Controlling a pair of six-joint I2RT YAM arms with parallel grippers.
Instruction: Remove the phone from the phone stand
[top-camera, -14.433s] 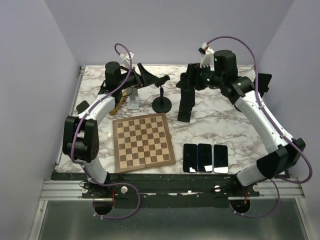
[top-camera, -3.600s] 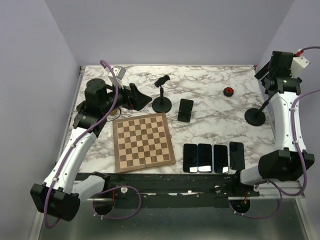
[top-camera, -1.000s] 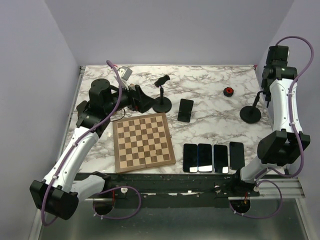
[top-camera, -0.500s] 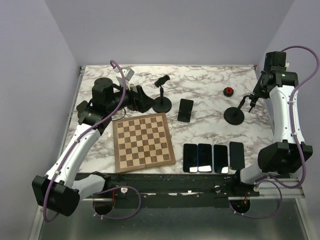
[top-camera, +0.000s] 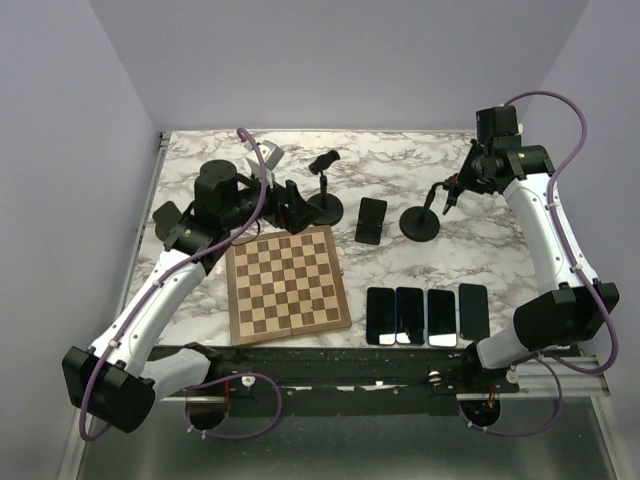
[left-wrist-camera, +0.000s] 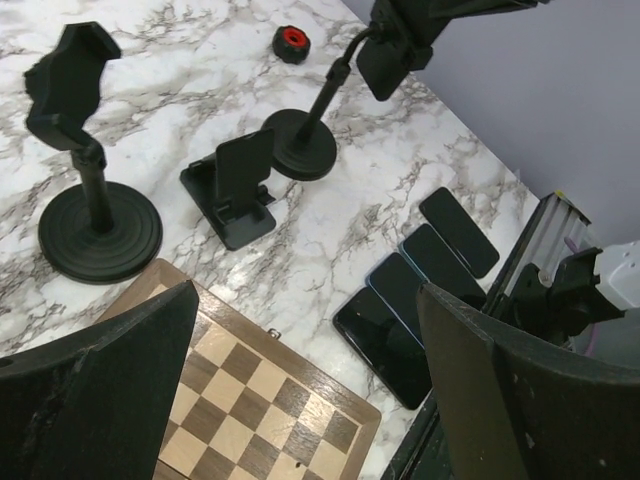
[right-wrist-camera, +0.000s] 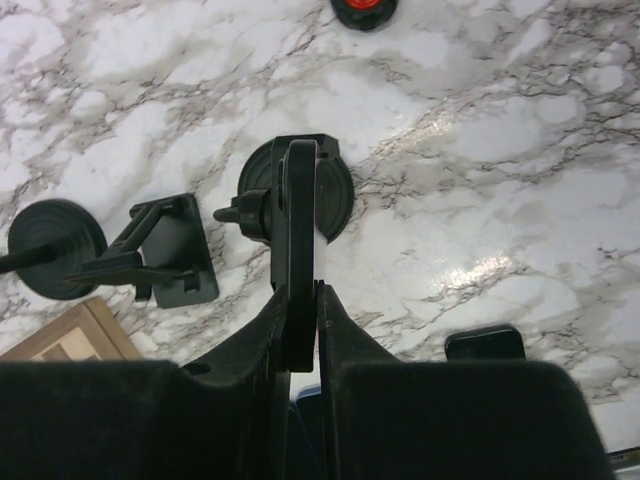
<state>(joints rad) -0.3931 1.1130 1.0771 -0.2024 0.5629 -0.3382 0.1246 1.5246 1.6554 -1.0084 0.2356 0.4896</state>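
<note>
Several dark phones (top-camera: 410, 315) lie flat in a row near the front edge, also in the left wrist view (left-wrist-camera: 420, 290). Three black phone stands are in view, none with a phone in it. My right gripper (top-camera: 447, 195) is shut on the thin head plate of a round-based gooseneck phone stand (top-camera: 420, 222); in the right wrist view its fingers (right-wrist-camera: 303, 300) flank that plate above the base (right-wrist-camera: 338, 195). My left gripper (top-camera: 292, 208) hangs open over the chessboard's far edge, nothing between its fingers (left-wrist-camera: 310, 400).
A wooden chessboard (top-camera: 288, 283) lies front left. A second round-based stand (top-camera: 324, 207) with a clamp head is behind it. A small folding stand (top-camera: 371, 220) sits between the two round bases. A red knob (left-wrist-camera: 291, 42) lies behind the held stand.
My right gripper has carried the round-based stand from the right edge leftward to the middle of the table. The left gripper has moved toward the front edge and a little higher, still open.
</note>
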